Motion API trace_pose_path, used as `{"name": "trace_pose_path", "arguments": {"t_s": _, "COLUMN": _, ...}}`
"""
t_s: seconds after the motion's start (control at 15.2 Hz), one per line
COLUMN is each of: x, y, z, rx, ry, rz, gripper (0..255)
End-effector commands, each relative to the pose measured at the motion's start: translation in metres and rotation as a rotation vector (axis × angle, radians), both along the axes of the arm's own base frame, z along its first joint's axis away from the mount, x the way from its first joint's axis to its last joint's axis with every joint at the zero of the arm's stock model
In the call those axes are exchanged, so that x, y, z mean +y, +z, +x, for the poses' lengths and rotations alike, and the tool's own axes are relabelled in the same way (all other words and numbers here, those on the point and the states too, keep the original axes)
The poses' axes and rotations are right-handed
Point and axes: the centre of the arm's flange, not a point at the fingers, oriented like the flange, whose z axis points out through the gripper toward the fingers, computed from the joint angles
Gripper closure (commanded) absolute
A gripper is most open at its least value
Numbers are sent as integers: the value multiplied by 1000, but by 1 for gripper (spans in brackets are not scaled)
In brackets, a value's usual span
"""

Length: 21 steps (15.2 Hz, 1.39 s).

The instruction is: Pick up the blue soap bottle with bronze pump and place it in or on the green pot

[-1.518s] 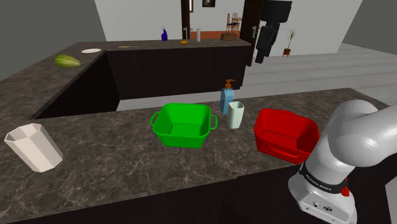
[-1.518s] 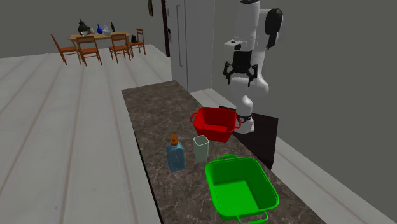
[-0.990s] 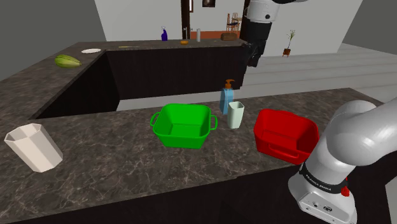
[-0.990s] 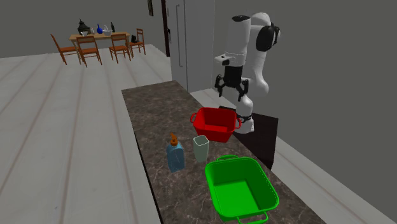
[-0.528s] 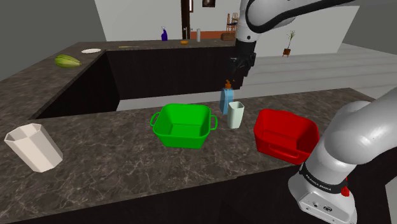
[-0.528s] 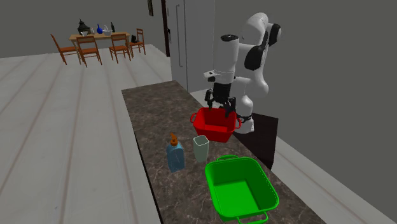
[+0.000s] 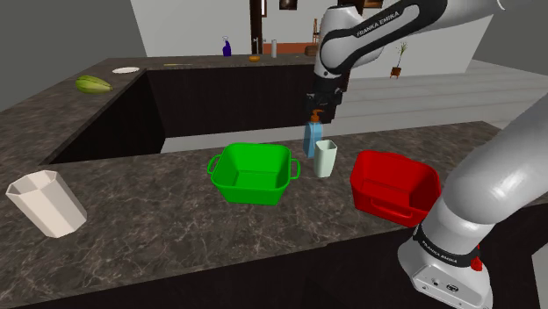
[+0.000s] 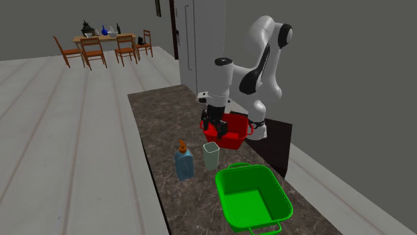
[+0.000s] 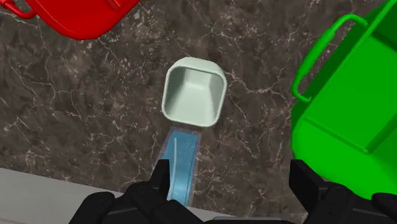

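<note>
The black two-finger end effector [image 9: 229, 163] hangs above the dark marble counter [image 7: 158, 255], its fingers wide apart, holding nothing. Below it, close to one finger, the blue soap bottle with bronze pump [image 7: 311, 138] stands upright near the counter's edge. A pale square cup [image 7: 326, 158] is just beside the bottle. The green handled pot [image 7: 255, 195] and a red handled pot [image 7: 386, 197] stand on either side of this cup.

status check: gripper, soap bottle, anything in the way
Gripper open, above the bottle, no contact. Bottle upright on the counter, outside the green pot. Pale cup right beside the bottle, may crowd one finger.
</note>
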Motion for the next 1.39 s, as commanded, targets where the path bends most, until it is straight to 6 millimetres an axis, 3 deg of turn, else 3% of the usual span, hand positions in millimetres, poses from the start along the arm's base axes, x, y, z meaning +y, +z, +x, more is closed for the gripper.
{"name": "trace_pose_path", "arguments": {"t_s": 0.0, "x": -14, "y": -16, "z": 12, "rx": -9, "ry": -58, "rz": -6, "gripper": 0}}
{"name": "trace_pose_path", "arguments": {"t_s": 0.59, "x": -86, "y": -87, "z": 52, "rx": -43, "ry": -297, "rz": -29, "gripper": 0}}
{"name": "trace_pose_path", "arguments": {"t_s": 1.06, "x": -91, "y": -123, "z": 55, "rx": -43, "ry": -297, "rz": -29, "gripper": 0}}
{"name": "trace_pose_path", "arguments": {"t_s": 1.32, "x": -92, "y": -126, "z": 56, "rx": -43, "ry": -297, "rz": -29, "gripper": 0}}
